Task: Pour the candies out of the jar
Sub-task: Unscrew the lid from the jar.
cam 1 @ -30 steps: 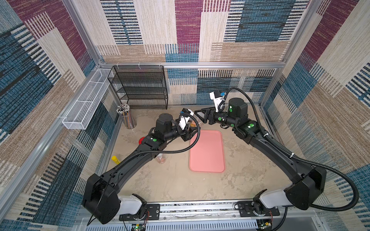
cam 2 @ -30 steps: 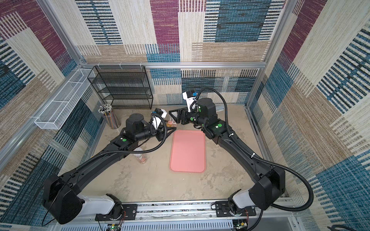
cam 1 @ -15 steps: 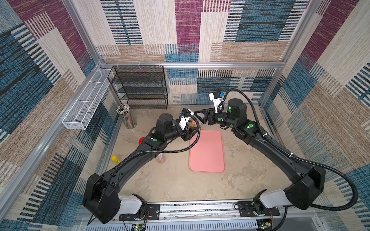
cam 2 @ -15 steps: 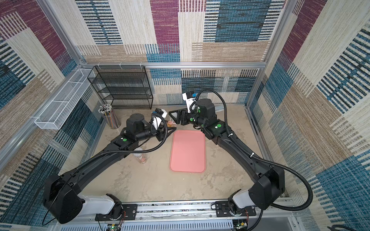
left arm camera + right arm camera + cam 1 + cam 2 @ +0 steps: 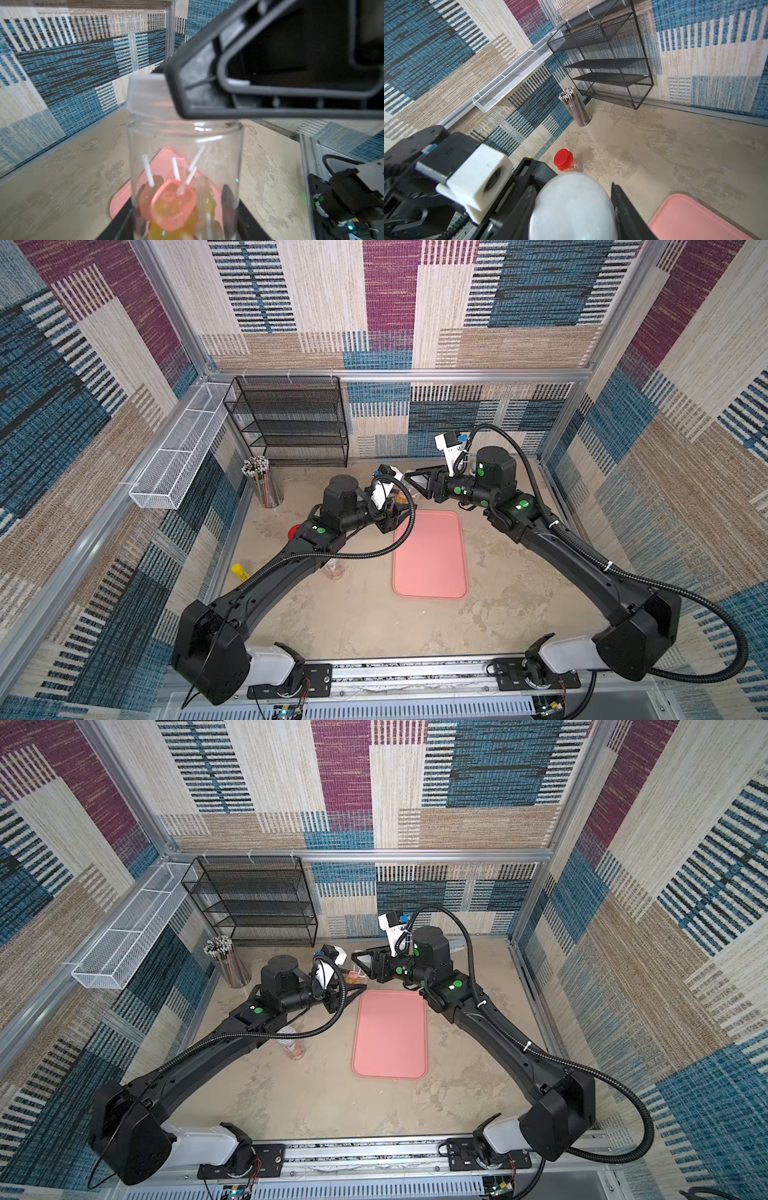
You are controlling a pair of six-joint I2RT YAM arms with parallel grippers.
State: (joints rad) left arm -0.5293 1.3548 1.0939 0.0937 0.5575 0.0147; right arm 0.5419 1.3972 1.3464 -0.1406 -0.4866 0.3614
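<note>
My left claw grasps the jar, with the candies heaped inside between its tips. My right claw is clenched on the lid at the jar's mouth, apart from the candies

You see a pink tray lying flat on the beige tabletop. A black mesh shelf stands against the back wall, and a white wire basket hangs on the side wall. Beside the shelf stands a clear cup of coloured pencils. A red-capped jar and a small yellow object sit near that wall.
</note>
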